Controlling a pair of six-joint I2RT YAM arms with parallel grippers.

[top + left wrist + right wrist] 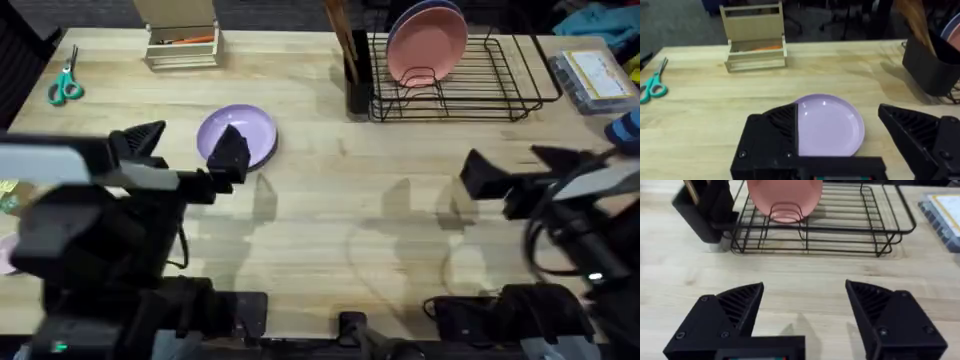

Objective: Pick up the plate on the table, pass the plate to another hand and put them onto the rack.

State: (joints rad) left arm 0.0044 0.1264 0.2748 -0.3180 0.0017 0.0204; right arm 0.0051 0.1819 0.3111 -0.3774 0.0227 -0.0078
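The lavender plate (243,130) lies flat on the wooden table (330,220), left of centre. My left gripper (190,145) hovers open at its near-left side, one finger (230,152) overlapping the plate's rim. In the left wrist view the plate (832,125) sits between the spread fingers (775,135) of the left gripper (837,110), its near edge hidden by them. My right gripper (512,168) is open and holds nothing, over bare table right of centre. Its wrist view shows the right gripper (805,287) facing the black wire rack (840,230). The rack (500,85) stands at the back right.
A salmon-pink plate (425,45) stands upright in the rack's left slots, with a purple rim just behind it. A black utensil holder (358,80) adjoins the rack's left end. A wooden box (182,40), teal scissors (65,85) and a clear case (595,75) line the back.
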